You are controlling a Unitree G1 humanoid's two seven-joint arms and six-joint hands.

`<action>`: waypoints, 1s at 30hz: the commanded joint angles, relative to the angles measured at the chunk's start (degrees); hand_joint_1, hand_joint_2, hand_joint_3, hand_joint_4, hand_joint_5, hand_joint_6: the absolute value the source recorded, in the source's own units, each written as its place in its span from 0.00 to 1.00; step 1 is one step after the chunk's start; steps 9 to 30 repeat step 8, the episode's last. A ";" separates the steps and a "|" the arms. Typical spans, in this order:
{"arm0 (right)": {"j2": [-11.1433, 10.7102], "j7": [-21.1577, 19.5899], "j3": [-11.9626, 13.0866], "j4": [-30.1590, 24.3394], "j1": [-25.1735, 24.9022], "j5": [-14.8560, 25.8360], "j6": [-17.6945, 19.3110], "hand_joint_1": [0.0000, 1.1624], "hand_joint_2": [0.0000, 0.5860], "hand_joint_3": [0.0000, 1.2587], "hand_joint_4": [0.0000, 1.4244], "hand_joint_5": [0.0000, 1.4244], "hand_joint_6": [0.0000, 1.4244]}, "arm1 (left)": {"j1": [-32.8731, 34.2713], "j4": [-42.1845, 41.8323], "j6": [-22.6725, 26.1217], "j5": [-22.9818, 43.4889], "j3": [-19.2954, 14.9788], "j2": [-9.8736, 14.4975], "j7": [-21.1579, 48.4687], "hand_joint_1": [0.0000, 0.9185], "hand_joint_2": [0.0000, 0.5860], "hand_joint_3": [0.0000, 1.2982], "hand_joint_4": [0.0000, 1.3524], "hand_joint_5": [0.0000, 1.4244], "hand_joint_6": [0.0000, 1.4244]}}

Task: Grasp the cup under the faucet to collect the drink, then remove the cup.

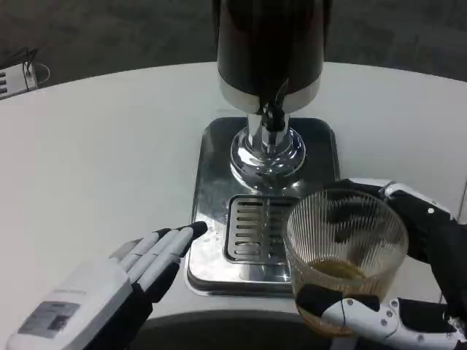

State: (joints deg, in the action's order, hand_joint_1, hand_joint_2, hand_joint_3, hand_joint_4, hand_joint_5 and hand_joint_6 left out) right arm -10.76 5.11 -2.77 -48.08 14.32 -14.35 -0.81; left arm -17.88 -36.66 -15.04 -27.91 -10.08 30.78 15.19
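Observation:
A ribbed clear glass cup (344, 255) with a little amber drink at its bottom sits in my right hand (408, 292), which grips it from the right and below, at the front right of the drip tray (211, 182). The cup is off to the right of the slotted grate (252, 230) and well in front of the faucet (274, 109). The dark drink dispenser (268, 44) stands on a chrome pedestal (267, 149) at the back of the tray. My left hand (124, 281) is held flat in the air with fingers extended, its fingertips (191, 233) reaching over the tray's left edge without touching it.
The round white table (95, 160) spreads wide to the left and behind the dispenser. A white power strip (16, 79) lies at the far left edge. The table's front edge curves just below the tray.

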 commanded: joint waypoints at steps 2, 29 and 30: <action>0.45 -0.02 -0.25 -2.18 0.24 0.46 2.91 0.78 0.41 0.93 1.00 1.00 1.00 | -0.40 -0.42 -0.07 -0.03 -0.35 0.38 1.10 0.00 0.15 0.00 0.00 0.00 0.02; 0.60 -0.07 -0.43 -2.11 0.08 0.30 2.74 0.78 0.42 0.93 1.00 1.00 1.00 | -0.32 -0.28 0.04 0.23 -0.55 0.43 1.54 0.00 0.15 0.00 0.00 0.00 0.02; 0.60 -0.07 -0.43 -2.11 0.08 0.30 2.74 0.78 0.42 0.93 1.00 1.00 1.00 | -0.32 -0.28 0.04 0.23 -0.55 0.43 1.54 0.00 0.15 0.00 0.00 0.00 0.02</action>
